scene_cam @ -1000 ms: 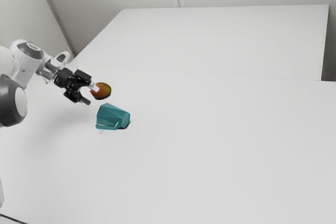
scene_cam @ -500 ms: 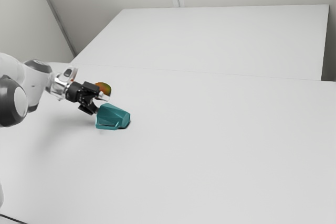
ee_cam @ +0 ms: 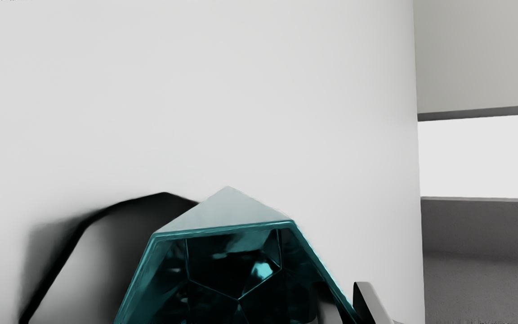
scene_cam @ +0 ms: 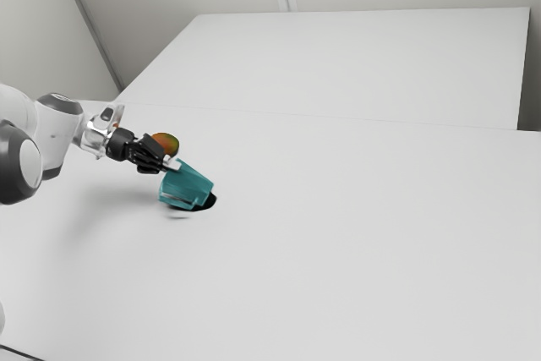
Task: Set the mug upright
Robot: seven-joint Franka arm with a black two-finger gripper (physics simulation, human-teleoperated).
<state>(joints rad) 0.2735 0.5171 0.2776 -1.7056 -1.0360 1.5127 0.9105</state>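
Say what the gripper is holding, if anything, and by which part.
The gripper holds the mug by its wall at the open rim, one finger inside the mug and the other outside.

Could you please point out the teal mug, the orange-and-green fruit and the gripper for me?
Teal mug (scene_cam: 188, 182): exterior view, on its outer side.
Orange-and-green fruit (scene_cam: 167, 143): exterior view, on its rounded skin.
Gripper (ee_cam: 348, 302): wrist view, midway between its fingertips.

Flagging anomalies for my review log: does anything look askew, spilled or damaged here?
The teal mug looks askew: tipped well over rather than upright, its open mouth toward the gripper, whose fingers pinch its wall. I see no spill or damage. The mango looks ordinary.
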